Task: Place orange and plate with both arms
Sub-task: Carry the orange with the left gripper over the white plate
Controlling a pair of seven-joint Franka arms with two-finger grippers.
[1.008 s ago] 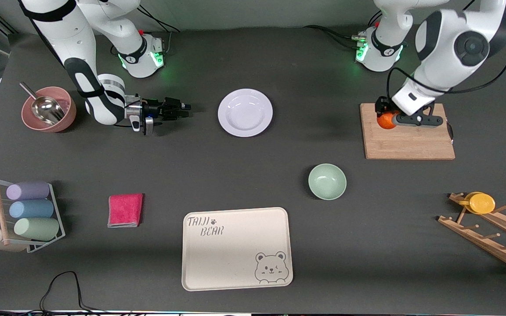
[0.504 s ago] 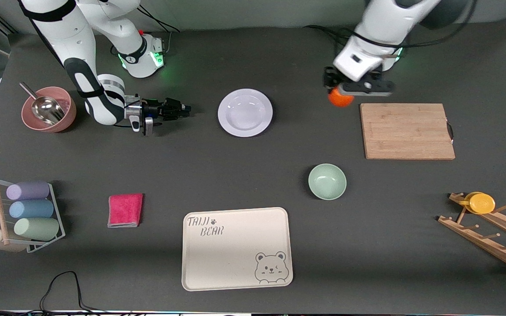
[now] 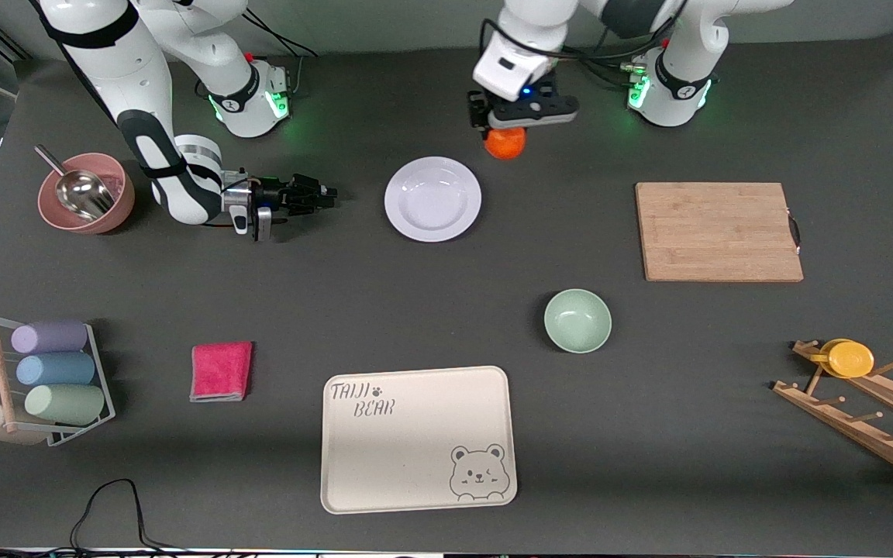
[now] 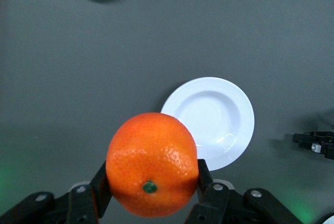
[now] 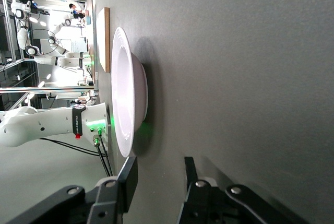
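The orange (image 3: 505, 142) is held in my left gripper (image 3: 505, 133), up in the air over the bare table beside the plate's rim, toward the left arm's end. In the left wrist view the orange (image 4: 152, 164) fills the space between the black fingers (image 4: 204, 173). The white plate (image 3: 432, 198) lies flat on the table; it also shows in the left wrist view (image 4: 219, 117) and edge-on in the right wrist view (image 5: 125, 98). My right gripper (image 3: 325, 194) is low over the table, open and empty, pointing at the plate from the right arm's end, a short gap away.
A wooden cutting board (image 3: 718, 231) lies toward the left arm's end. A mint-green bowl (image 3: 577, 320) and a cream bear tray (image 3: 418, 438) lie nearer the camera. A pink bowl with scoop (image 3: 87, 192), cup rack (image 3: 43, 380), pink cloth (image 3: 220, 370) and peg rack with yellow cup (image 3: 849, 358) ring the edges.
My left gripper lifted the orange off the cutting board and carried it toward the plate. The right arm has stayed almost still.
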